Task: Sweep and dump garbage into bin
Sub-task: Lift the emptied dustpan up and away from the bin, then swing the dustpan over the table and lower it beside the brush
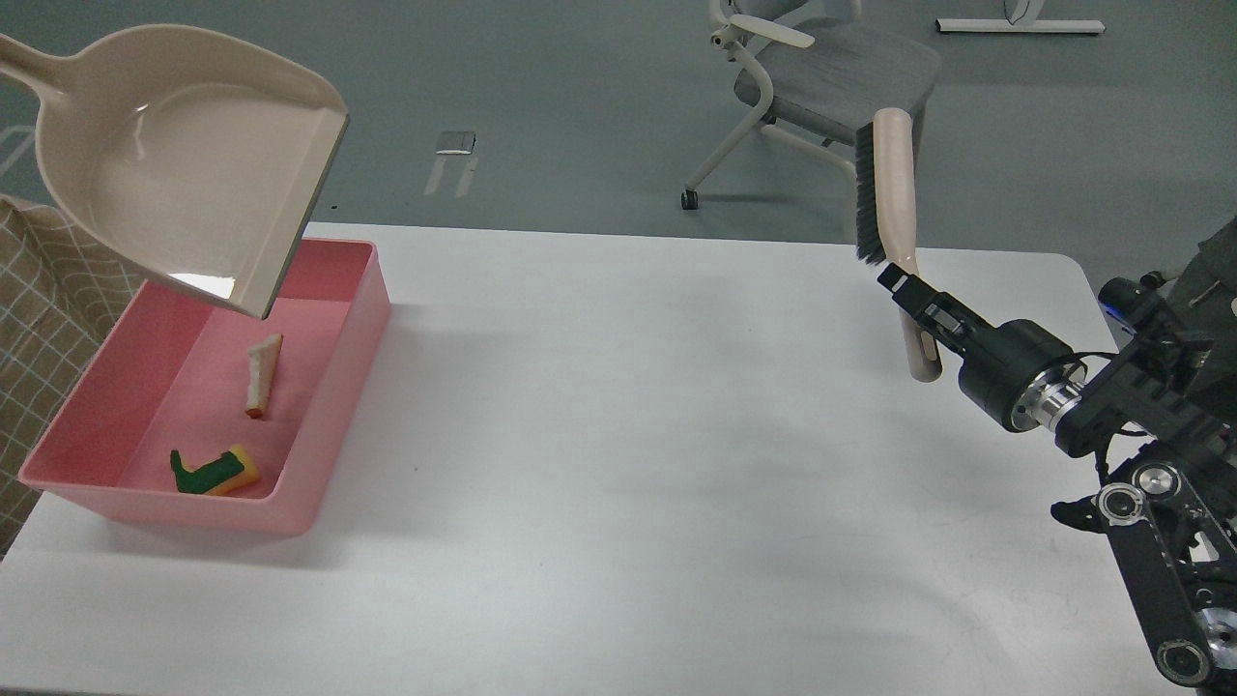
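Observation:
The pink bin (343,387) stands on the left of the white table. Inside it lie the white bread slice (262,373) and the yellow sponge block (216,471) with its green side up. The beige dustpan (193,164) hangs empty above the bin's far end, mouth tilted down to the right; its handle runs off the left edge and my left gripper is out of view. My right gripper (913,292) is shut on the handle of the beige brush (891,203), held upright above the table's right side, bristles facing left.
A grey office chair (821,68) stands on the floor beyond the table. A checked beige cloth (43,280) hangs at the left edge. My right arm's thick links (1150,464) fill the lower right corner.

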Motion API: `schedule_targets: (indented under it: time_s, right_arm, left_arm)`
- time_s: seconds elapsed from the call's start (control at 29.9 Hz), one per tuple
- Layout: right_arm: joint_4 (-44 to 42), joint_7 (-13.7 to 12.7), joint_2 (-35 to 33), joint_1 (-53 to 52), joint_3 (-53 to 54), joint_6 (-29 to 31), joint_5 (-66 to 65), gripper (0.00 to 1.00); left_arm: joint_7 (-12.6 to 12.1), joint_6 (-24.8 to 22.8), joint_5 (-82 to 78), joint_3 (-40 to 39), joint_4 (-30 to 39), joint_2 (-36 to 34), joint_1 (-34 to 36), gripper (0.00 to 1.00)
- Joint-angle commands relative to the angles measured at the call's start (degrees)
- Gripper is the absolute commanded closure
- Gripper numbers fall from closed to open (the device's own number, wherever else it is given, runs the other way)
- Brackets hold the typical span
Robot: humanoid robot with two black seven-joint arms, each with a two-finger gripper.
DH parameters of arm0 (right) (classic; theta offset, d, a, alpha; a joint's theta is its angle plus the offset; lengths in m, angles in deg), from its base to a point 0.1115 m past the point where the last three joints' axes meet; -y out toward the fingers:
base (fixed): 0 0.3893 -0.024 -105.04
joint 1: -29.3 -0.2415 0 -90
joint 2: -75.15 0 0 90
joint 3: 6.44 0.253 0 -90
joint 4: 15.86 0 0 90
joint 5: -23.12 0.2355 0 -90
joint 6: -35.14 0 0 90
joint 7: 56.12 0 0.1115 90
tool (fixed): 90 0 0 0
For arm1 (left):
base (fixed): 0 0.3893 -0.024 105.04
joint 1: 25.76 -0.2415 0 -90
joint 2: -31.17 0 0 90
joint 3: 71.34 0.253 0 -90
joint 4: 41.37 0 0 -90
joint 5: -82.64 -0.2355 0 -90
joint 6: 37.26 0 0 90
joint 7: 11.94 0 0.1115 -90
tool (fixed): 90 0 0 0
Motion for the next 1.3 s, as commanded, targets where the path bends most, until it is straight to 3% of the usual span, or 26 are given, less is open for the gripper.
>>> schedule_targets:
  time_s: [0.0, 0.2, 0.4, 0.67, 0.84, 1.07, 1.27]
  right_arm:
    - [0.1, 0.0, 0.0, -0.1, -0.1, 0.0, 0.0, 0.75]
    - [0.1, 0.0, 0.1, 0.0, 0.0, 0.0, -0.1, 0.75]
    - [0.3, 0.0, 1.2, -0.2, 0.1, 0.0, -0.1, 0.75]
    - [0.4, 0.0, 1.1, -0.8, 0.0, 0.0, 0.0, 0.75]
    - [0.8, 0.0, 0.7, -0.8, -0.1, 0.0, 0.2, 0.75]
    - [1.3, 0.0, -1.6, 0.2, -0.8, 0.0, 0.7, 0.74]
    - [1.3, 0.2, -4.0, 1.0, -0.8, 0.0, 2.8, 0.74]
  left_arm:
    - [0.0, 0.0, 0.3, 0.5, 1.9, 0.0, -0.1, 0.99]
    - [0.0, 0.0, 0.3, 0.7, 6.4, 0.9, -0.4, 0.99]
    - [0.0, 0.0, -0.2, 0.1, 10.3, 10.5, 0.2, 0.99]
    - [0.0, 0.1, -0.6, 0.9, 15.0, 17.8, -0.1, 0.99]
    - [0.0, 3.7, -5.0, 4.8, 15.1, 20.4, -0.4, 0.99]
    - [0.0, 16.7, -8.4, 16.4, 14.4, 23.9, 0.4, 0.99]
    - [-1.3, 23.0, -7.6, 22.5, 13.3, 27.1, 4.6, 0.98]
